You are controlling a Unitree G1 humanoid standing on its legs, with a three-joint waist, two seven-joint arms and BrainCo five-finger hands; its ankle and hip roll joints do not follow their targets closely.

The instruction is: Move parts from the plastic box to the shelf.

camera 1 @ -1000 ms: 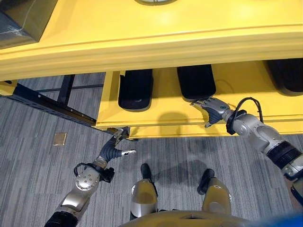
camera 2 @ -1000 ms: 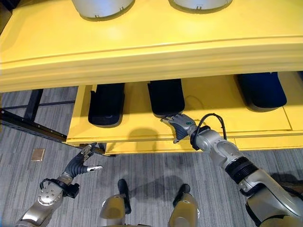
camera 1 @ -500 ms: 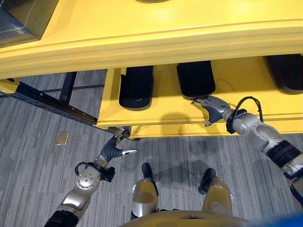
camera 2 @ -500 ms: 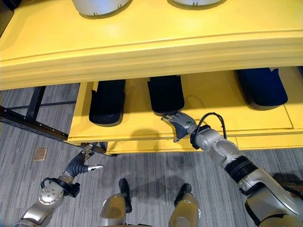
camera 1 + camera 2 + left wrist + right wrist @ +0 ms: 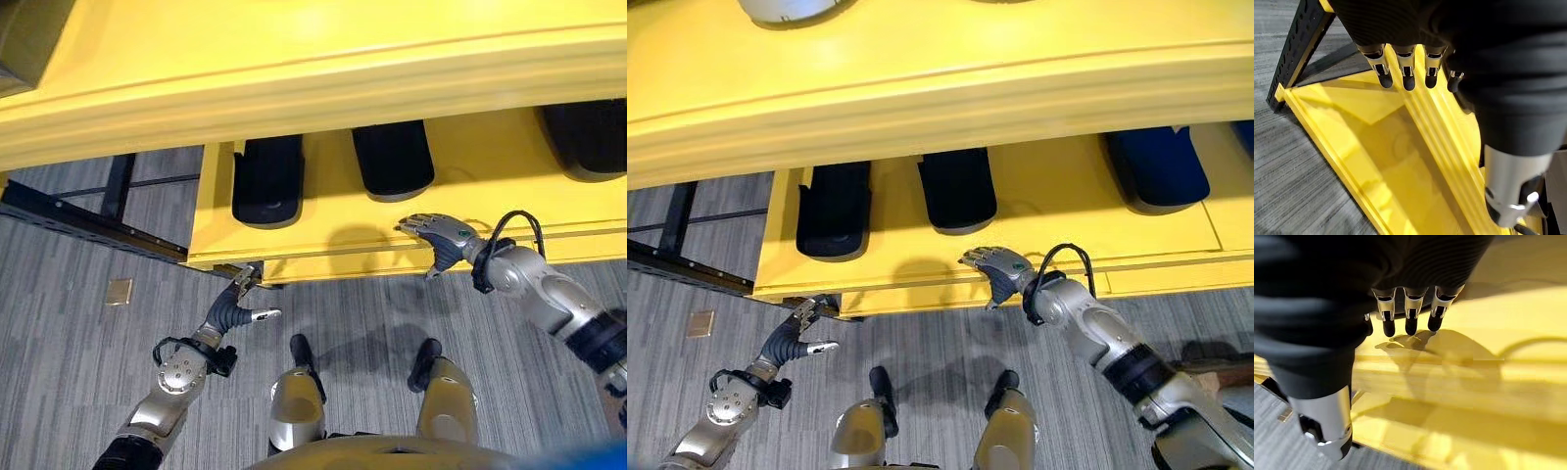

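Your right robot hand [image 5: 438,236] hovers over the front edge of the lower level of the yellow shelf [image 5: 323,231], fingers spread and straight, holding nothing. Just beyond its fingertips lies a black part [image 5: 393,161] on that level, not touching the hand. A second black part [image 5: 266,181] lies to its left on the same level, and a third dark part [image 5: 588,139] sits well off to the right. Your left robot hand [image 5: 238,303] hangs low over the grey carpet floor [image 5: 78,333], near the shelf's front left corner, fingers loosely extended and empty. A black frame [image 5: 88,220] runs along the floor to the shelf's left, and a small tan square [image 5: 119,291] lies on the carpet.
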